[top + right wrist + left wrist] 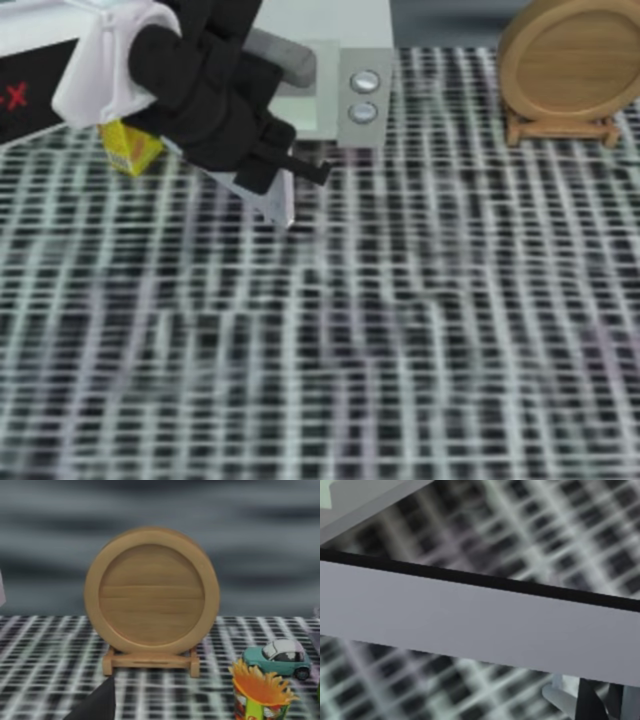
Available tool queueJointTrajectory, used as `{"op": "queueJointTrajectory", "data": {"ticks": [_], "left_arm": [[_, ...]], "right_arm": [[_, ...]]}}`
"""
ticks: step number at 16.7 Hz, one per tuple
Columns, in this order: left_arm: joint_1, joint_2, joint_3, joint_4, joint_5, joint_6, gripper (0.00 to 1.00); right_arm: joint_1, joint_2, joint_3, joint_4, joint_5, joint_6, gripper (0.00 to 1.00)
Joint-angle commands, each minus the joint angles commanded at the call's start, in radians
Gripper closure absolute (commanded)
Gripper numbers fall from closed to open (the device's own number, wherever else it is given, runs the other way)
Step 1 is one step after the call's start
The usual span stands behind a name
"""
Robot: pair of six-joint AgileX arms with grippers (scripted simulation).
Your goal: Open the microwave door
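The microwave (330,95) is a light-grey box at the table's back, with two round silver knobs (364,96) on its narrow panel. The microwave door (268,200) stands swung out from the body towards the table's front. In the left wrist view its thin grey edge (480,620) runs as a wide band across the frame. My left gripper (305,165) reaches in from the back left, right at the door, and looks shut on it. A black finger (587,705) shows beside a rounded grey part. My right gripper (100,704) shows only as a dark corner and is outside the top view.
A yellow juice carton (130,148) stands left of the microwave, under my left arm. A round wooden board (572,62) on a stand sits at the back right. The right wrist view faces this board (151,592), with a teal toy car (279,658) and a fries box (260,695) nearby.
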Motion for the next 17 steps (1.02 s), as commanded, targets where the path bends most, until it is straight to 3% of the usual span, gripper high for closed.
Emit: {"op": "queueJointTrajectory", "data": {"ticks": [10,17], "left_arm": [[0.060,-0.064,-0.070,-0.002,0.082,0.158,1.00],[0.061,-0.065,-0.070,-0.002,0.083,0.159,1.00]], "right_arm": [[0.000,0.000,0.000,0.000,0.000,0.000,0.00],[0.000,0.000,0.000,0.000,0.000,0.000,0.00]]}}
